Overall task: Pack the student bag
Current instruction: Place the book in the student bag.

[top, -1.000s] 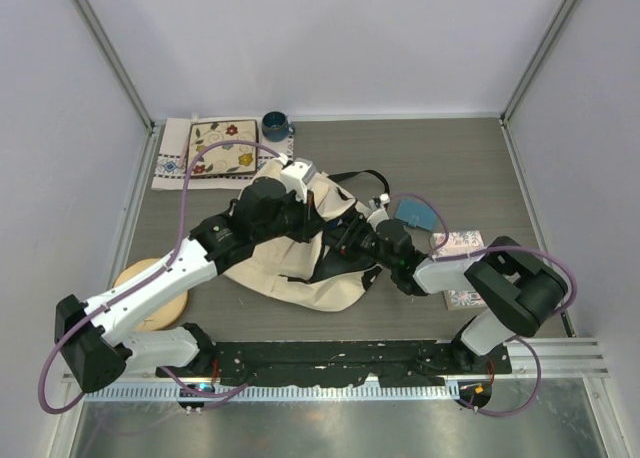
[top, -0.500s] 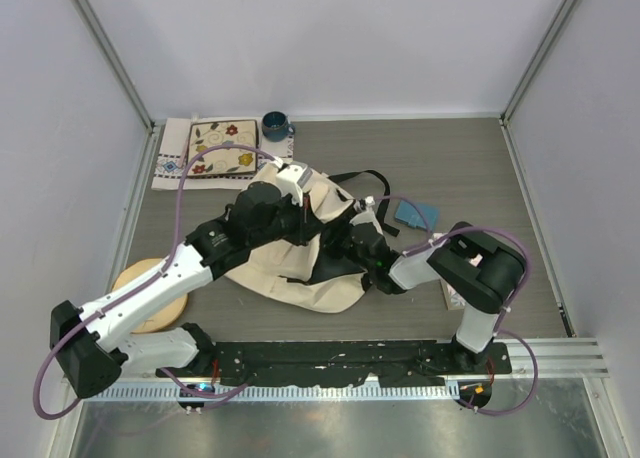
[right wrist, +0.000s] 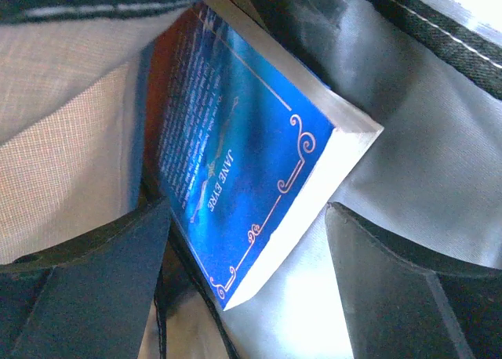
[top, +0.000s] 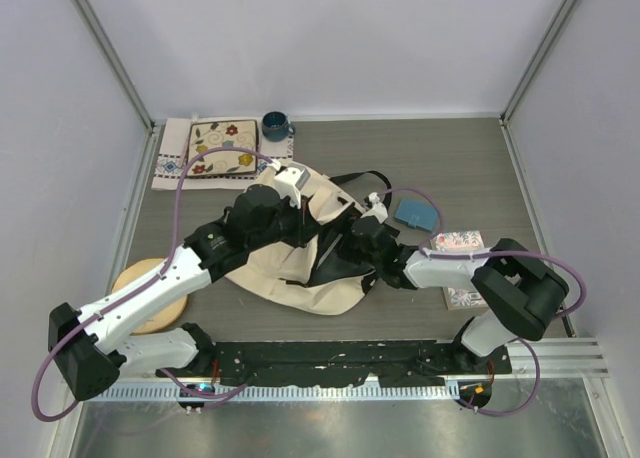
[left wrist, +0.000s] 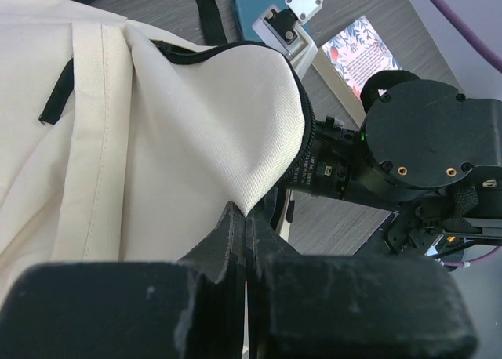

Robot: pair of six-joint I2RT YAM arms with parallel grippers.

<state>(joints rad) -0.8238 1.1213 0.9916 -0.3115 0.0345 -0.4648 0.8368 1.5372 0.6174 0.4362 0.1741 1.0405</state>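
The right gripper has spread its jaws wide inside the cream fabric backpack. The blue paperback book now lies between the fingers with a gap on its right side, apparently let go, though contact at the left finger is hard to judge. The right arm's black elbow had swung left toward the backpack and is back out to the right, uncovering the flower-patterned booklet again. The left arm has shifted slightly left
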